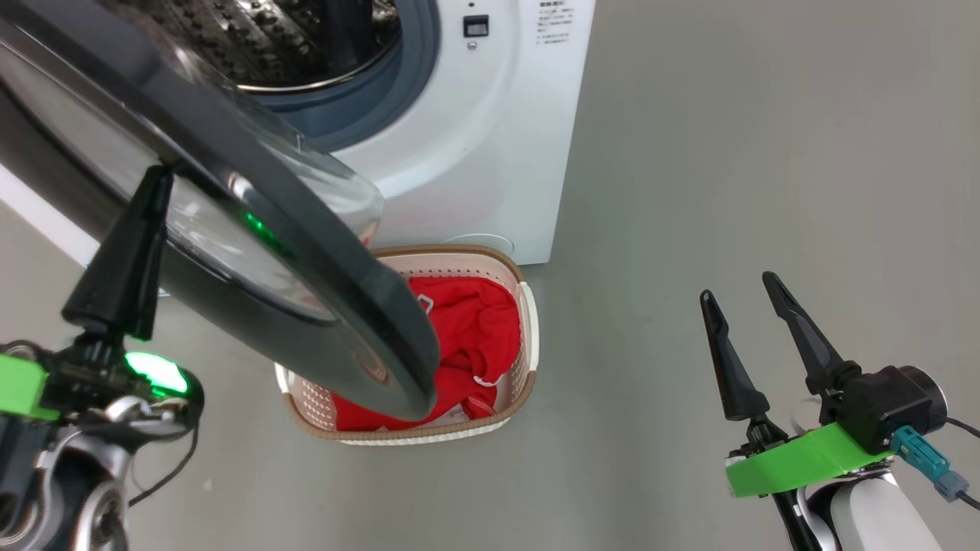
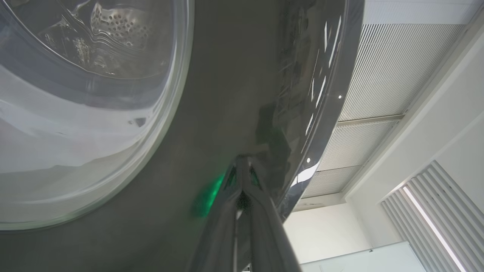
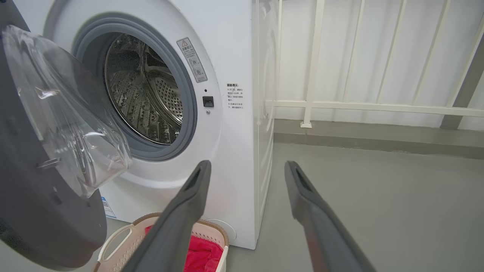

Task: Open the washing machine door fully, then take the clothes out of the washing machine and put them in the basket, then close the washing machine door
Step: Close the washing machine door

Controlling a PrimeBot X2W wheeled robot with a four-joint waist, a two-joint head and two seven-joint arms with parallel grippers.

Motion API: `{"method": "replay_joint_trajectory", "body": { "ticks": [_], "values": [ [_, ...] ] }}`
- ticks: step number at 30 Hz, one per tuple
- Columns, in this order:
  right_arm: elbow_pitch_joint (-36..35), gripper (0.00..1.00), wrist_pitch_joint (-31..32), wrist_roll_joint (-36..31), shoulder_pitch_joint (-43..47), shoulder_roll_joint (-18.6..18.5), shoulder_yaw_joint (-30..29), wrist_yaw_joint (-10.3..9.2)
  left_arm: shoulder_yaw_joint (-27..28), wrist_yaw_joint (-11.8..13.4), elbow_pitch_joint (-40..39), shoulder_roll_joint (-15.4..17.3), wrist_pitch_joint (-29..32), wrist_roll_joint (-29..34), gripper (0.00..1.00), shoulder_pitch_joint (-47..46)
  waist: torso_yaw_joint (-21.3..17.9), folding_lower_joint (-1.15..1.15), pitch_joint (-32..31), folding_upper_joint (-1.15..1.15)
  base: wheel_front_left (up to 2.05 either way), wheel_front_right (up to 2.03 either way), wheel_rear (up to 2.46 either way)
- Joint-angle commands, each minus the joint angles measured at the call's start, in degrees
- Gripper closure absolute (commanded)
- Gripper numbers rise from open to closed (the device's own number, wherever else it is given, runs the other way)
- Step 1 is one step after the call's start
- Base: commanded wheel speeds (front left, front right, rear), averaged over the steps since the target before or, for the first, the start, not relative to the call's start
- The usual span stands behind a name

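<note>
Clothes (image 1: pixel 475 321) in the basket (image 1: pixel 459 251), washing machine door (image 1: pixel 253 191) open
Left fingers (image 1: pixel 122 260) closed, touching its rim; right fingers (image 1: pixel 731 367) spread, empty.

The basket (image 1: pixel 530 337) is sitting on the floor (image 1: pixel 727 153) just near of the washing machine (image 1: pixel 475 138), the clothes (image 1: pixel 475 329) are lying in it, and the washing machine door (image 1: pixel 306 252) is hanging out over its left side (right gripper (image 1: pixel 736 285) well off right).

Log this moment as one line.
left gripper shut, against half-open glossy black round door | right gripper open, empty | red fabric clothes in cream plastic basket
</note>
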Motion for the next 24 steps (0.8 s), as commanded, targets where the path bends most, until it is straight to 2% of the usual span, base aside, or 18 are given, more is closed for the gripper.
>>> {"method": "replay_joint_trajectory", "body": {
  "ticks": [1, 16, 24],
  "values": [
    [-1.4, 0.00, -0.4, 0.5, -1.6, 0.0, 1.5, 0.26, 1.0, -1.2, -0.6, 0.9, -0.3, 1.3, 1.00, -2.6, -0.7, 0.00, 0.5, 0.00, 0.00, 0.00, 0.00],
    [-2.0, 0.00, -0.4, 0.4, -2.4, 0.0, 1.5, 0.26, -3.1, -7.4, 6.9, -2.3, -3.8, 7.0, 1.00, -9.4, -2.7, 0.00, 3.4, 0.00, 0.00, 0.00, 0.00],
    [-2.3, 0.00, -0.4, 0.1, -3.7, 0.0, 2.1, 0.26, -4.6, -9.0, 10.7, -3.7, -4.4, 8.3, 1.00, -15.0, -3.5, 0.00, 5.6, 0.00, 0.00, 0.00, 0.00]
  ]
}}
